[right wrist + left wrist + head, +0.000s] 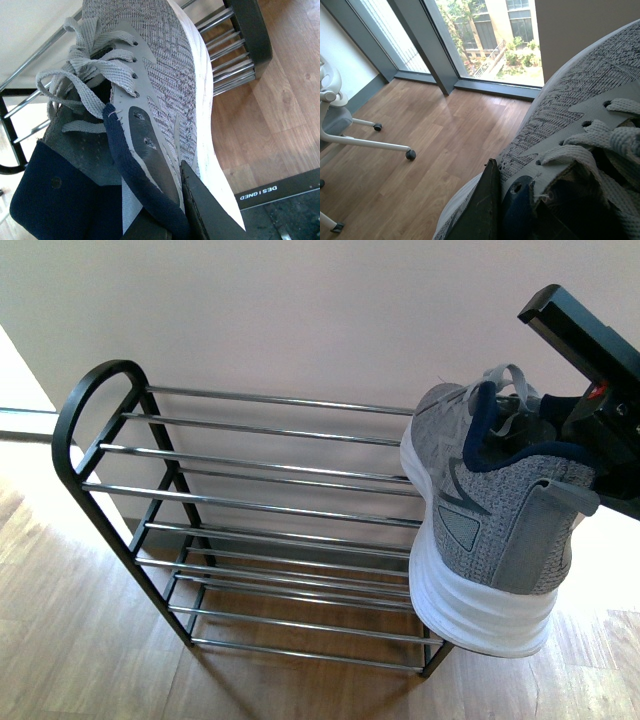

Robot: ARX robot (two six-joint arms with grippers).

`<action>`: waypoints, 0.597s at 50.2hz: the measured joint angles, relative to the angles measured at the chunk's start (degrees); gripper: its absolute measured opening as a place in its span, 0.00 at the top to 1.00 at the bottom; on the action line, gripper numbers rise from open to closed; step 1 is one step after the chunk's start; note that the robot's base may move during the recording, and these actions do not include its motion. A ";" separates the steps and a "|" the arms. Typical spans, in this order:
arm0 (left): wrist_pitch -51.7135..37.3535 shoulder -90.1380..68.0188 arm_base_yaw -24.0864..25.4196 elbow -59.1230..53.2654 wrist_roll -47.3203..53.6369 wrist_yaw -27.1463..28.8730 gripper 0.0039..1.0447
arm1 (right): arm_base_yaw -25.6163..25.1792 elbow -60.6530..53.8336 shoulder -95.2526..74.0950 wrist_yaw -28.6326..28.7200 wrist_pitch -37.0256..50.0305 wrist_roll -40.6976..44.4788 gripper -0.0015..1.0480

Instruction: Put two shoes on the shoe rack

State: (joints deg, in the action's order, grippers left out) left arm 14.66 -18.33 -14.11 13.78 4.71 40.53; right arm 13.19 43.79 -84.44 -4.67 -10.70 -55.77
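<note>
The shoe rack (108, 367) stands against the wall, a black frame with tiers of chrome bars. A grey knit shoe (500, 530) with a white sole hangs at the rack's right end, heel down, about level with the upper tiers. My right gripper (590, 430) is shut on its navy collar. In the right wrist view the same shoe (160, 65) fills the frame, my right gripper (165, 180) clamps its collar, and the rack's bars (230, 65) lie just beyond. My left gripper (505, 185) is shut on the collar of a second grey shoe (580, 100); neither shows in the front view.
Wooden floor (80, 640) lies in front of the rack. In the left wrist view a white office chair (350, 135) on castors stands beside a tall window (485, 35). A black base with lettering (280, 200) sits on the floor below the right shoe.
</note>
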 joint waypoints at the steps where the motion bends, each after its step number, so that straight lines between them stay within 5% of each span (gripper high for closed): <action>1: 0.00 0.00 -0.02 0.00 0.00 0.02 0.99 | 0.11 -0.17 -0.22 -0.33 0.37 0.00 0.99; 12: 0.00 0.00 -0.02 0.00 0.00 0.00 0.99 | 2.25 -0.90 -2.99 -5.09 4.68 0.04 0.99; 30: 0.00 0.00 -0.02 0.00 0.00 0.02 0.99 | 2.93 -0.90 -6.78 -4.44 8.44 -1.31 0.99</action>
State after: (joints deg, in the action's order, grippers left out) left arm 14.66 -18.33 -14.13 13.78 4.71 40.56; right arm 16.12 42.89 -91.22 -9.10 -2.26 -57.08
